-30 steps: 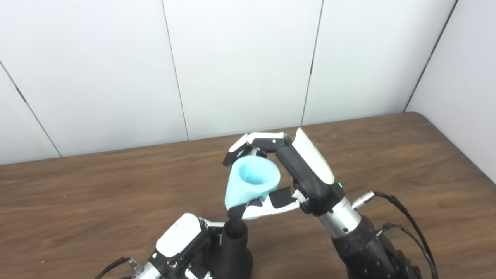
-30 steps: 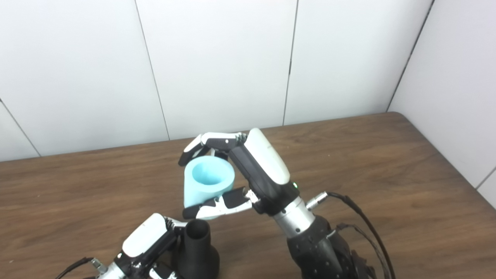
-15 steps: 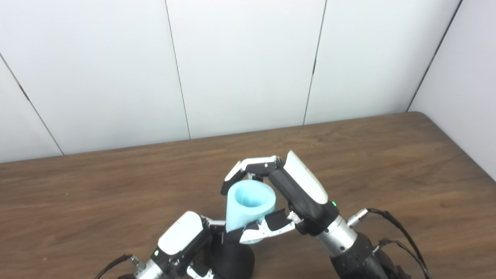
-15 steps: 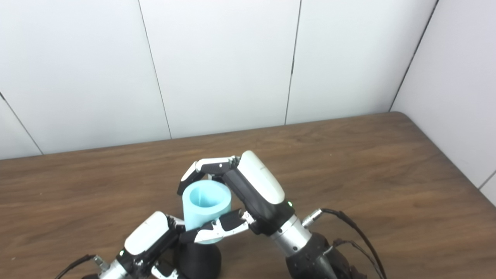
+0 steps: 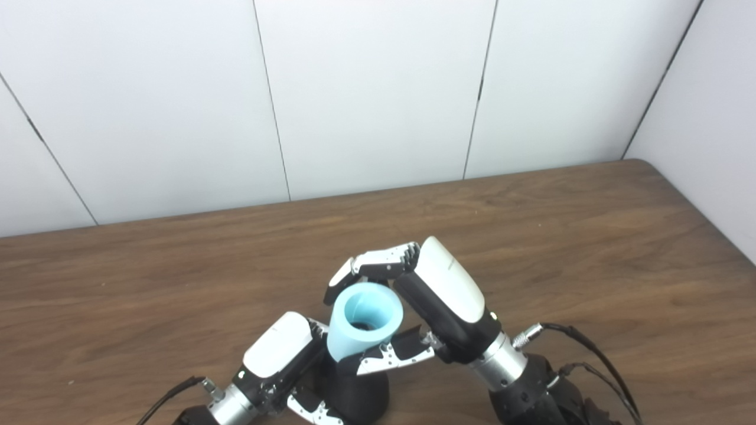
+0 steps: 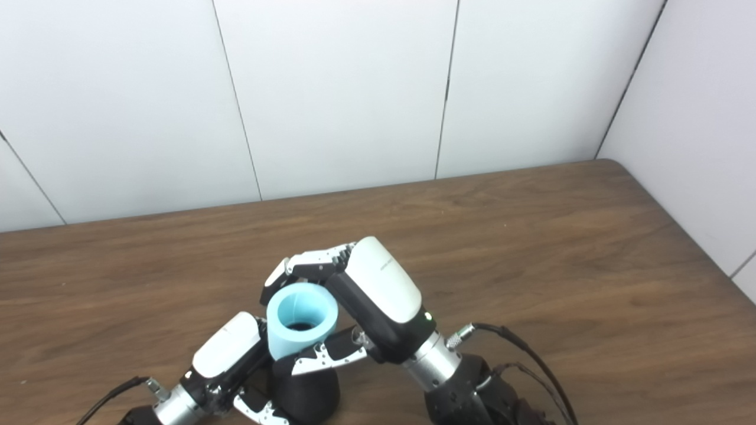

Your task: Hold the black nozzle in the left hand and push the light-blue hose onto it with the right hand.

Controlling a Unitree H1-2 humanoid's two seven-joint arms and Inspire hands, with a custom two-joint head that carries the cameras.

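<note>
The light-blue hose, a short tapered tube with its wide mouth up, sits over the top of the black nozzle; the nozzle's dark tip shows inside the hose mouth. My right hand is shut on the hose, fingers behind it and thumb in front. My left hand is shut on the black nozzle's flared lower body near the table's front edge.
The brown wooden table stretches back to white wall panels and a right-hand wall. Black cables trail from my right wrist at the lower right.
My right hand has brought the hose down and toward me, from above the nozzle onto its tip. The camera has tilted slightly. My left hand keeps its hold.
</note>
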